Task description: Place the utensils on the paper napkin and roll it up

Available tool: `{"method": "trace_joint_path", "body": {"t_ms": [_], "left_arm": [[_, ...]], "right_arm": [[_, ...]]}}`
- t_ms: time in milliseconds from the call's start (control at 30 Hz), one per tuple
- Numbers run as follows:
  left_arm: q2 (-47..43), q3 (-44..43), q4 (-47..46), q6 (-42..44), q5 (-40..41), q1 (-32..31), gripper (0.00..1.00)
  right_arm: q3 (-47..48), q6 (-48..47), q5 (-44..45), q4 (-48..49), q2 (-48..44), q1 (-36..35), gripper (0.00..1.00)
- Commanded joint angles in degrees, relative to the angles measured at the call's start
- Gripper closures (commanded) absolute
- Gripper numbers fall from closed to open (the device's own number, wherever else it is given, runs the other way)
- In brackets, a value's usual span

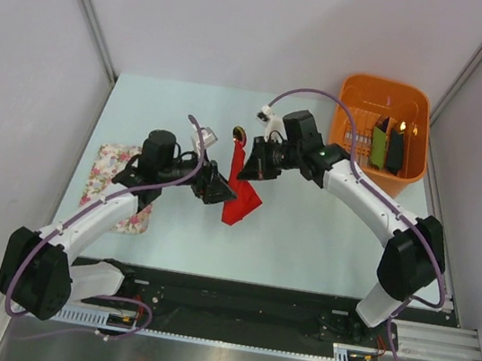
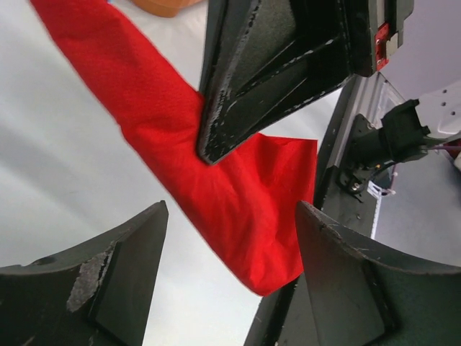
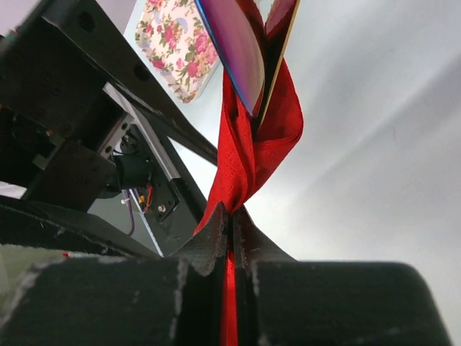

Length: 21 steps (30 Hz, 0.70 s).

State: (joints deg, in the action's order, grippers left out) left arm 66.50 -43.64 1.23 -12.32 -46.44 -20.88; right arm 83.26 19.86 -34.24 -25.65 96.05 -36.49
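Mid-roll, seemingly. Clamped tight in the right jaws: napkin (image 1: 240, 200), loosely bunched, right of the floral cloth (image 1: 115, 171), with utensils (image 3: 241, 50) poking out one end. Left jaws wide apart, empty, just beside the napkin. Next, likely: tucking the slack tail and wrapping tighter.

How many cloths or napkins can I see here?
2: a red paper napkin pinched in the right hand, mid-table, and a floral cloth at the left, partly under the left arm.

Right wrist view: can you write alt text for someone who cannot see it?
The right gripper, shut, pinches the red paper napkin, which rises and wraps the utensils at the top. A floral cloth lies upper left, beyond the dark left arm.
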Motion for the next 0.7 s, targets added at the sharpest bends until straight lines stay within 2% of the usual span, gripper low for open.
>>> {"method": "trace_joint_path", "body": {"t_ms": [0,233,500,600,633,667], "left_arm": [[-1.5,-0.1,-4.1,-5.6,0.6,-1.8,0.24],[-1.4,2.2,-10.4,-10.4,-0.9,-2.2,0.29],[-0.4,2.4,-11.3,-11.7,0.6,-3.0,0.3],[-0.1,2.6,-11.6,-12.0,-0.4,-3.1,0.42],[-0.1,2.6,-12.1,-12.3,-0.7,-3.1,0.52],[-0.1,2.7,-12.6,-12.8,-1.1,-3.1,0.57]], "right_arm": [[3.2,0.8,-1.0,1.5,-3.5,-0.5,1.0],[3.0,0.9,-1.8,2.6,-5.3,-1.5,1.0],[3.6,1.2,-2.5,3.1,-6.0,-1.9,1.0],[4.0,1.3,-2.6,3.4,-6.2,-2.1,1.0],[4.1,1.4,-2.6,3.4,-6.3,-2.1,1.0],[4.4,1.4,-2.7,3.5,-6.3,-2.2,1.0]]}}
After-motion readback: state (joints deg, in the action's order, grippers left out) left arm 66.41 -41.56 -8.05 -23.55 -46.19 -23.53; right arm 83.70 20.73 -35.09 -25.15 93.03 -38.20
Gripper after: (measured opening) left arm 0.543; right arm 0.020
